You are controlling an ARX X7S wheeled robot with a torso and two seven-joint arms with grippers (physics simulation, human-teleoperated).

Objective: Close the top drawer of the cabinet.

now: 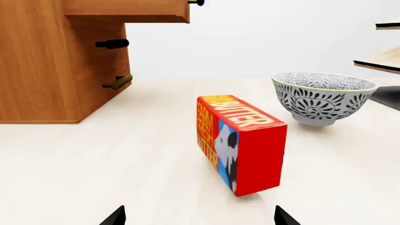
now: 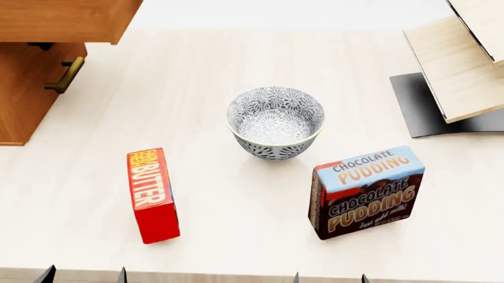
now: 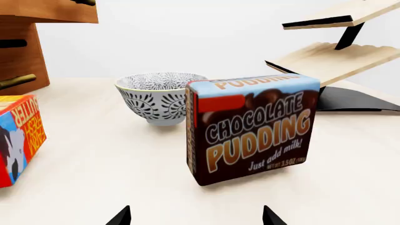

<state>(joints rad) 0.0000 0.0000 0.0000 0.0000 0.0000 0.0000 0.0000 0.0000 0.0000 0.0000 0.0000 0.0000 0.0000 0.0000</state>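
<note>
One cabinet (image 2: 23, 100) stands at the far left corner of the pale worktop (image 2: 212, 65). Its top drawer (image 2: 63, 20) is pulled out, its box jutting over the worktop beyond the cabinet's front. Below it one lower drawer front shows a brass bar handle (image 2: 65, 75); in the left wrist view a second, dark handle sits between that one and the top drawer.

Three loose things sit on the worktop. One patterned grey bowl (image 2: 275, 122) stands upright near the middle. One red butter box (image 2: 153, 194) stands on a long edge toward the near left, well apart from the bowl. One chocolate pudding box (image 2: 366, 191) stands on edge toward the near right, near the bowl but not touching it.

One pale slanted shelf (image 2: 461, 65) on a black base (image 2: 417, 106) occupies the far right corner.

Two grippers show only as dark fingertip pairs at the near edge. The left gripper (image 2: 84, 275) has its tips spread apart with nothing between them, facing the butter box. The right gripper (image 2: 329, 277) is likewise released and grasps nothing, facing the pudding box.
</note>
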